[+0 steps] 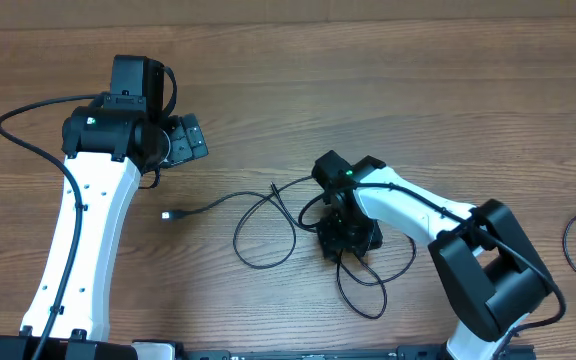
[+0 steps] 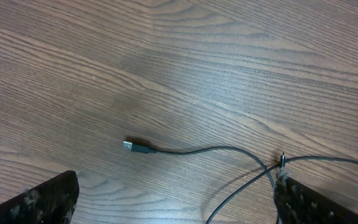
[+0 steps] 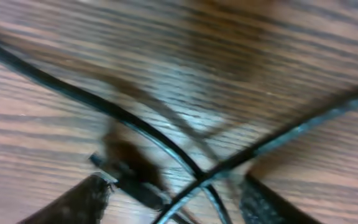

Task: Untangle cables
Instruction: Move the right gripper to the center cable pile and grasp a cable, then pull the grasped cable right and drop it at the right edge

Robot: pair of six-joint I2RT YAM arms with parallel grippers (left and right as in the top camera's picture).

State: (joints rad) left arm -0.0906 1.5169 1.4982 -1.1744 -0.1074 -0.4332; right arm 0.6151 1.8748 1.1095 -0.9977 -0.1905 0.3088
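The cables [image 3: 199, 177], thin black cords, lie in loose overlapping loops on the wood-grain table [image 1: 418, 80], near its middle and partly under the right arm's wrist. One free strand runs out of the loops with its long axis roughly left-to-right in the overhead view. It ends in a small USB-type plug [image 2: 131, 146] that lies flat, its metal tip pointing away from the tangle toward the left arm's side. In the left wrist view this strand bends gently back to where two cords cross, just beside one fingertip. The left gripper [image 2: 176, 183] is spread wide and holds nothing, raised above the table with the plug ahead of it. The right gripper [image 3: 176, 196] is low over the tangle, its jaws partly apart on either side of a crossing of two cords. A dark connector [image 3: 132, 171] lies close by. That view is blurred, and no pad can be seen pinching a cord. Another thin black cord [image 1: 567, 243] curves at the table's right edge, well apart from the rest
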